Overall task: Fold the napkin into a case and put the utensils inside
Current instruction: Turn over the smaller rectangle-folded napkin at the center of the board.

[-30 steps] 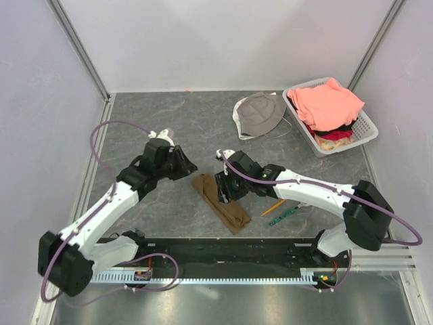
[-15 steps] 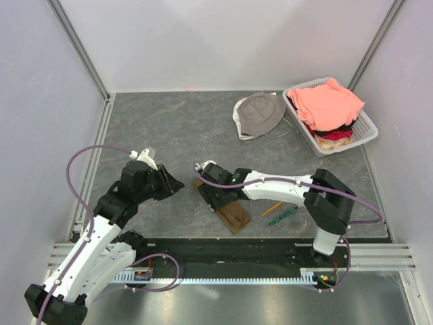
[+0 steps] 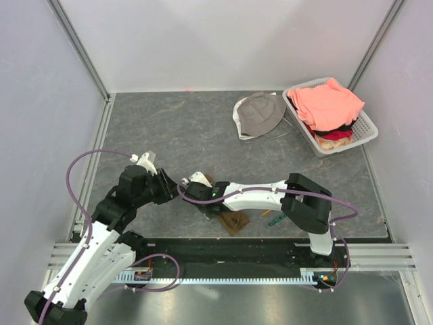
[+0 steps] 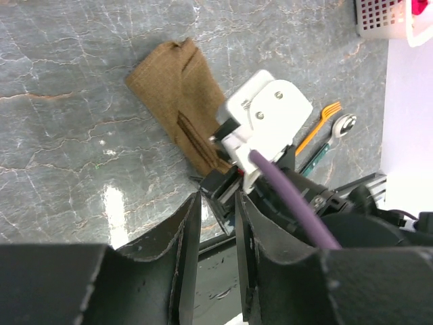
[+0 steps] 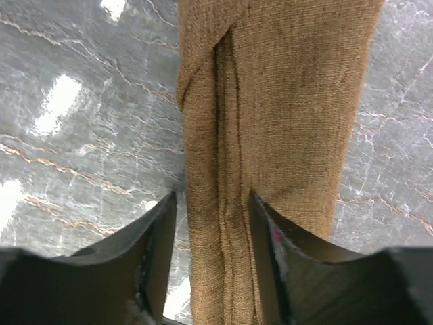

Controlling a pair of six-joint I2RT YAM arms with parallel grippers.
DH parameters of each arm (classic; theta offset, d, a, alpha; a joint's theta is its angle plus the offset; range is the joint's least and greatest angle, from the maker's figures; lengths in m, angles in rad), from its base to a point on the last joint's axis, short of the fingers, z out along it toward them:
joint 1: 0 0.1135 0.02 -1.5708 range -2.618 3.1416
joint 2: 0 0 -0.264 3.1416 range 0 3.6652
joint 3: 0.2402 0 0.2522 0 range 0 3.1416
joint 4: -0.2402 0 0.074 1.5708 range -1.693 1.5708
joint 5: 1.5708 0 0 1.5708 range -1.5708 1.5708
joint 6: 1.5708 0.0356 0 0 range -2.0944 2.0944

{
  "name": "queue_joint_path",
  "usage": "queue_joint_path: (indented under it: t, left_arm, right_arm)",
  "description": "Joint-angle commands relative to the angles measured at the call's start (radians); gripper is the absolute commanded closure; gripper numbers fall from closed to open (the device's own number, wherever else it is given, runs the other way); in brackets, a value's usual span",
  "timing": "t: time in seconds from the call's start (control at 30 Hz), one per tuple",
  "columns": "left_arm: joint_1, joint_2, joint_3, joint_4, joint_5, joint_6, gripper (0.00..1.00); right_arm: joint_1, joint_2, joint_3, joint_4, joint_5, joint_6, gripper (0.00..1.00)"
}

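Near the front edge of the grey stone-look table [image 3: 169, 128], the soft brown cloth napkin [image 5: 284, 101] lies flat, already folded into a long thin packet, so the case looks made or almost made. Right over it hangs the right gripper [image 5: 213, 261], pointing down, with its two black fingers [image 5: 157, 256] apart: one sits on the table just beside the cloth's edge and the other rests over the cloth, so a strip of folded layers lies between them. I think it is there to find the open slit of the fold or to press the flap flat, and the cloth between the fingers looks smooth, not bunched, so it does not seem to be squeezed. The left gripper [image 4: 215, 254] hovers close by, to the left of the packet, its fingers a little apart with nothing between them; my guess is that it waits to hold the case open or to steady it. The thin orange plastic fork [image 4: 314, 127] and the slim green-and-dark patterned utensil [image 4: 319, 152] lie side by side on the table beyond the right arm, near the packet but not touching it and not inside it. They probably sit there so an arm can grab them once the case is ready. Putting them in is the part not yet done
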Motion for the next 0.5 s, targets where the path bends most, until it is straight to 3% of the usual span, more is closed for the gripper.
queue_joint_path:
  t: [0.0,0.17,0.3,0.37,0.47]
  left_arm:
    - [0.006,-0.021,-0.003,-0.006,0.032,0.005,0.66]
    - [0.006,-0.036,-0.005,-0.011,0.028,-0.003,0.66]
    - [0.006,-0.032,0.011,-0.026,0.022,-0.005,0.66]
    - [0.006,-0.032,0.024,-0.04,0.007,-0.008,0.66]
    - [0.007,-0.023,0.044,-0.065,-0.034,-0.015,0.66]
  right_arm:
    - [0.034,0.067,0.04,-0.05,0.109,0.035,0.51]
    - [0.053,0.087,0.089,-0.076,0.167,0.032,0.66]
    - [0.056,0.087,0.148,-0.094,0.17,0.032,0.92]
    - [0.057,0.09,0.21,-0.115,0.138,0.029,1.0]
    - [0.053,0.083,0.303,-0.133,0.085,0.029,1.0]
